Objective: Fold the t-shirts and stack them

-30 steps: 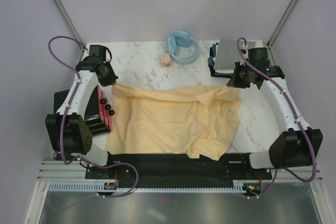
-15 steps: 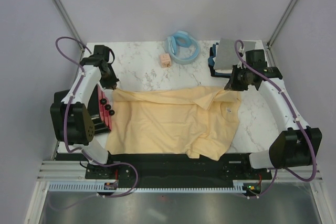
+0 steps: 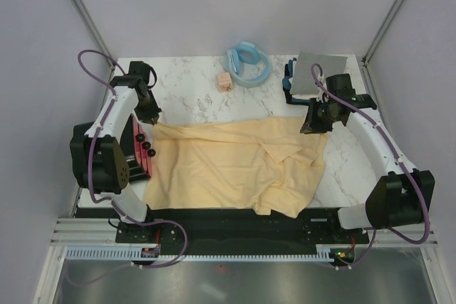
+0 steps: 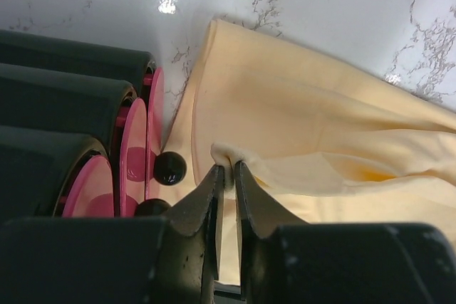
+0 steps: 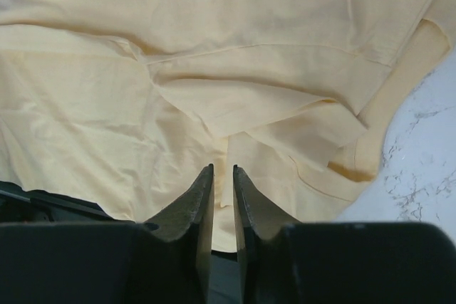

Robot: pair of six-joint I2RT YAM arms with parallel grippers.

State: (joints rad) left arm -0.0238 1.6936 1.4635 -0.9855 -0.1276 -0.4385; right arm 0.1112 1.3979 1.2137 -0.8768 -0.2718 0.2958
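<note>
- A large pale yellow-cream cloth t-shirt (image 3: 228,165) lies spread and rumpled on the white marble table (image 3: 192,90).
- Left gripper (image 4: 228,169) at its far-left corner: fingers a narrow slit, a cloth pucker at the tips (grip unclear).
- Right gripper (image 5: 221,172) over the far-right corner, fingers slightly parted.

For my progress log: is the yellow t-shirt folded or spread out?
Mostly spread: the yellow t-shirt lies wide and wrinkled over the table, with loose overlaps at its right side.
</note>
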